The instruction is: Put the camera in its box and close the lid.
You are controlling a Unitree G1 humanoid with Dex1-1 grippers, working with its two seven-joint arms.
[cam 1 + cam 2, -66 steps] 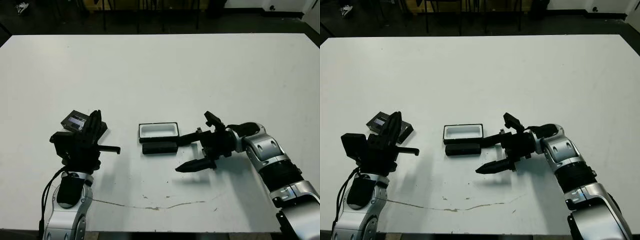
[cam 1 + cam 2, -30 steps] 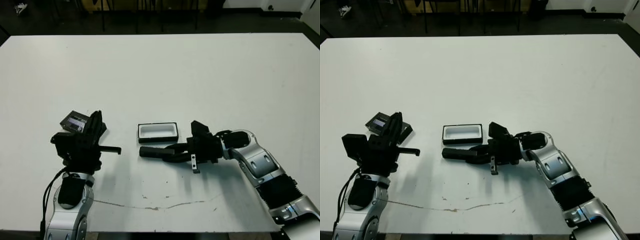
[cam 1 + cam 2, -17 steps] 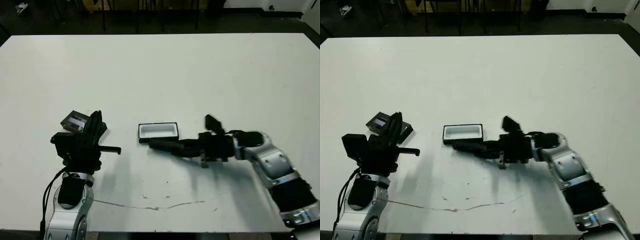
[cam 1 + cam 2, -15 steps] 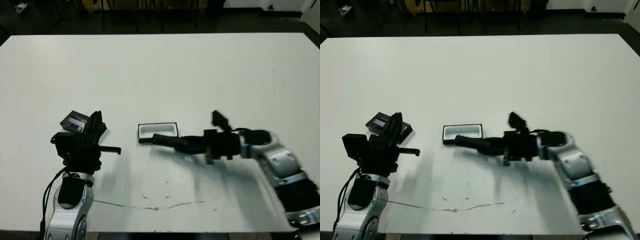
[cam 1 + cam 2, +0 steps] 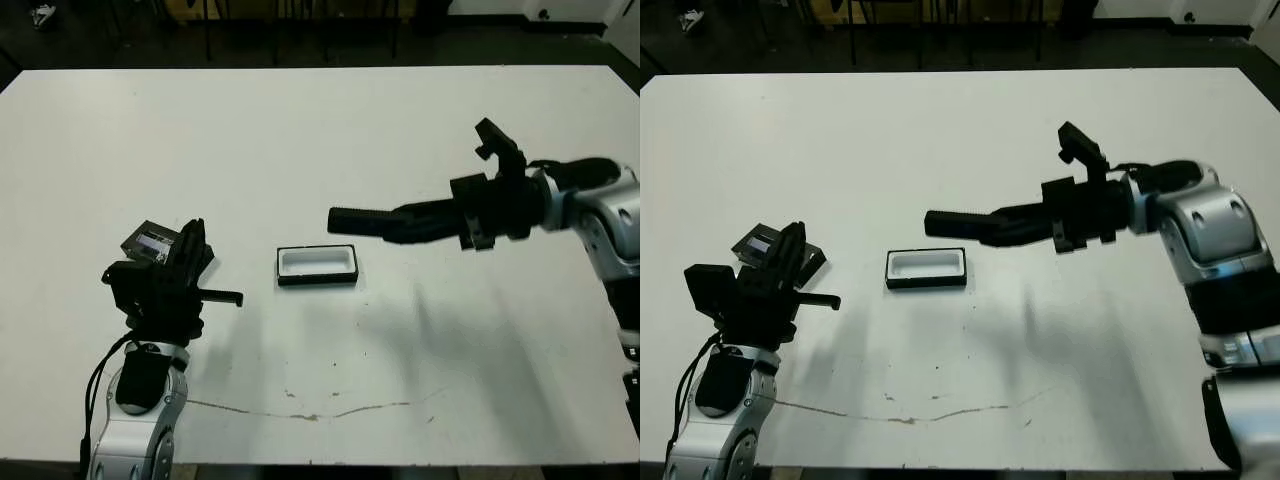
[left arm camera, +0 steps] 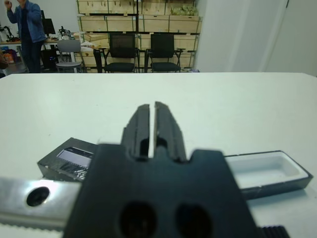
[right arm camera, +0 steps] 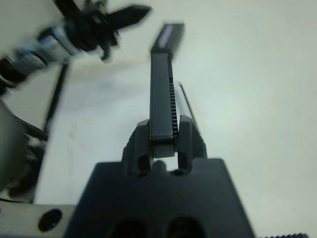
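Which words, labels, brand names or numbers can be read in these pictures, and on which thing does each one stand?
No text can be read.
The lid: a pale patch on its glossy top, too small to read.
The camera, the box, the left gripper and the right gripper: no print visible.

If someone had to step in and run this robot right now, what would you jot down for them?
Right hand: shut on the camera, held in the air, above and beyond the box.
Left hand: shut, holding nothing, raised near the table's left front.
Box: open on the table, white hollow empty.
Lid: lying on the table just beyond the left hand, off the box.
Done: camera picked up.
Left: lower the camera into the box's hollow, let go, then fetch the lid and close the box.
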